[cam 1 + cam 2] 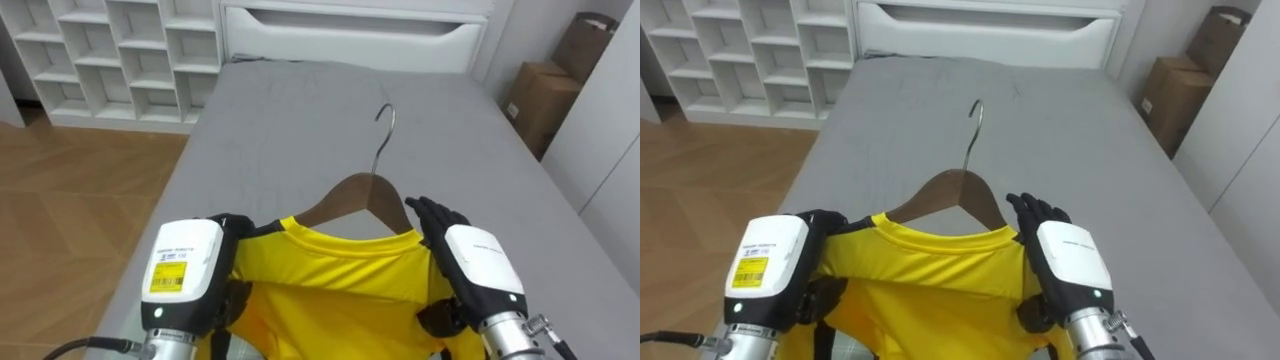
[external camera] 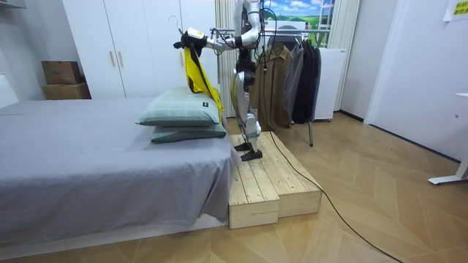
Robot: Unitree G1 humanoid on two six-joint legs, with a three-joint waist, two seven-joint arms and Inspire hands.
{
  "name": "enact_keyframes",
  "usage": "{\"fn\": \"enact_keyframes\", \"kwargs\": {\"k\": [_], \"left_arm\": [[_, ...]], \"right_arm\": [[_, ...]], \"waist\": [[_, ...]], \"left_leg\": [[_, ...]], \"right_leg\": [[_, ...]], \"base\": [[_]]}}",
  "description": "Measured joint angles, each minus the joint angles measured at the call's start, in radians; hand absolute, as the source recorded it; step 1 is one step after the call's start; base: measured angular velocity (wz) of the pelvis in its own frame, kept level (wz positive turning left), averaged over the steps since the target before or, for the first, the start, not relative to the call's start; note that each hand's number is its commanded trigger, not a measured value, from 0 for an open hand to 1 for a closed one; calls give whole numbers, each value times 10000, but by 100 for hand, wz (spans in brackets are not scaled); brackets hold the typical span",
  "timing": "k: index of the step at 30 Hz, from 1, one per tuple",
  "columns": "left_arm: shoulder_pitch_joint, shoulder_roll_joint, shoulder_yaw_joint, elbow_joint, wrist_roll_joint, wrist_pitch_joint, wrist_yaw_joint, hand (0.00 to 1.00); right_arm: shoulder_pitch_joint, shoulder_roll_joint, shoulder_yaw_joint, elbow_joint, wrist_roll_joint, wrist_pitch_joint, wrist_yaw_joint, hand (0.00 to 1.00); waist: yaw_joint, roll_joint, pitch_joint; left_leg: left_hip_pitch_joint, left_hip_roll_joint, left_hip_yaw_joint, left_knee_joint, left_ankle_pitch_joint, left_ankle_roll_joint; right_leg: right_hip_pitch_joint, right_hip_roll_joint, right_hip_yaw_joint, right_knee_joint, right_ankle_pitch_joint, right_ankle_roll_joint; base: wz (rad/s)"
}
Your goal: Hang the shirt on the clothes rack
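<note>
Standing on a wooden platform (image 2: 267, 183) at the foot of the grey bed (image 1: 300, 110), facing down its length. Holding a yellow T-shirt (image 1: 340, 275), draped on a wooden hanger (image 1: 352, 195), in the air above the bed's near end, over two stacked pillows (image 2: 181, 109). Gripping the shirt's left shoulder with the left robot hand (image 1: 185, 265), dark fingers curled round the cloth beside the collar. Holding the right robot hand (image 1: 478, 262) open at the opposite shoulder, fingers beside the hanger's arm and thumb by the cloth below. Keeping the hanger's metal hook (image 1: 385, 130) free and pointed away, toward the head of the bed, with the collar sitting just under the hanger's neck. Seen from across the room, hanging down in a yellow fold from the raised arms, down to the pillows at the bed's edge. Beyond the far end of the bed, a white board (image 1: 350, 30); left of the bed, white cubby shelves (image 1: 110, 50); right of the bed, cardboard boxes (image 1: 540, 95). Behind the platform, off the foot of the bed, a rack of dark clothes (image 2: 292, 73).
</note>
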Motion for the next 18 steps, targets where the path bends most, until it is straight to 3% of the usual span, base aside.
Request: {"fn": "enact_keyframes", "kwargs": {"k": [1,2,3,18], "left_arm": [[0,3,1,0,0,0,4,100],[0,2,1,1,0,-1,8,100],[0,2,4,0,-1,-1,9,100],[-1,-218,6,-1,-5,-9,23,100]], "right_arm": [[-19,3,-16,44,20,-15,-1,87],[-34,14,-87,173,84,-98,-4,97],[-32,18,-144,254,135,-109,-6,100],[-27,31,-534,366,558,-97,-141,100]], "waist": [[-4,0,0],[-7,-2,-1],[-22,-2,-2],[-330,15,-27]], "left_leg": [[-5,-2,-1,1,0,0],[-7,-2,-6,4,0,0],[-7,-2,-10,11,0,0],[-53,-2,-2,23,2,-3]], "right_leg": [[0,-1,0,-9,0,0],[7,-1,-4,-17,0,0],[21,-1,-5,-31,1,0],[-2,-2,30,-62,0,0]], "base": [[0],[0],[0],[0]]}}
